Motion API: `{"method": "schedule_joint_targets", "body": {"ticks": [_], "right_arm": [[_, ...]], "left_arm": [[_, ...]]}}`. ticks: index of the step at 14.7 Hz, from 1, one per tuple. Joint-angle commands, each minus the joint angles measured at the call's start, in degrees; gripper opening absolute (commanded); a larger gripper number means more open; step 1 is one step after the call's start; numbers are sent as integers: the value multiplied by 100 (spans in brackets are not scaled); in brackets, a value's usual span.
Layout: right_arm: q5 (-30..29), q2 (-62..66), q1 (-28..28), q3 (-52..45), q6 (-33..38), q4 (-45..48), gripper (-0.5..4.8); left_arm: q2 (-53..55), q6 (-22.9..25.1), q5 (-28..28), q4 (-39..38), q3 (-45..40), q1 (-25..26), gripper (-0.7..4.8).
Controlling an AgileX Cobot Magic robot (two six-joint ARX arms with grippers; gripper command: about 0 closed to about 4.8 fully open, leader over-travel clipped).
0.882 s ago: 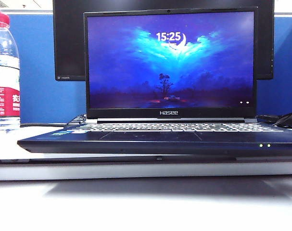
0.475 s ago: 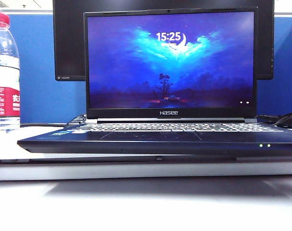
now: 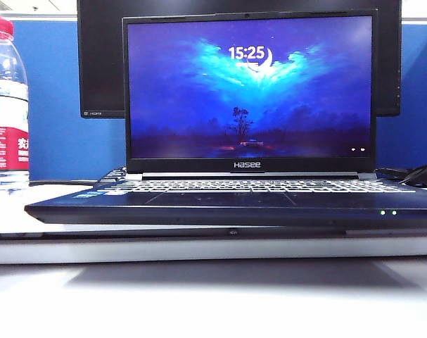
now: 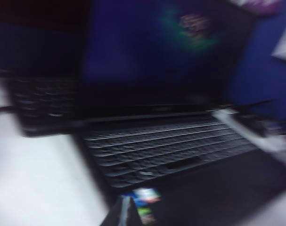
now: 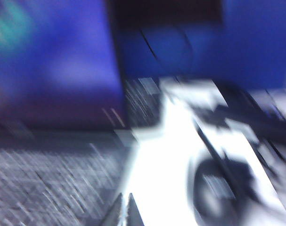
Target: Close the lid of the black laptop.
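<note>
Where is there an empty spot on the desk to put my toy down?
The bare white strip in front of the black laptop is free. Left of the laptop, white desk lies open before the separate keyboard. Crowded: the far left holds a water bottle; cables sit on the right.

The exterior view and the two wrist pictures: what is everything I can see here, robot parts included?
black laptop: one, black/dark navy, centre of the table, open.
lid: one, black frame, upright, screen lit blue with a clock.
monitor: one, black, behind the laptop.
water bottle: one, clear with red cap and red label, far left.
separate keyboard: one, black, beside the laptop; blurred.
cables: black, far right; number unclear.
table: one, white.
partition: blue, at the back.
left tool: dark tips near the laptop's front corner; blurred.
right tool: dark tips by the laptop's right side; blurred.
</note>
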Motion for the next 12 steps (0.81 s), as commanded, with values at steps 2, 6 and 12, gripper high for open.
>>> {"method": "schedule_joint_targets", "body": {"ticks": [2, 6, 12], "right_arm": [[-192, 46, 7, 487, 461, 481, -6], [-509, 1174, 4, 1775, 448, 452, -6], [-1419, 3842, 109, 3845, 302, 654, -6]], "left_arm": [[-13, -699, 964, 13, 4, -352, 19], [-9, -1270, 629, -245, 4, -2446, 18], [433, -1349, -1311, -103, 2, -4341, 17]]}}
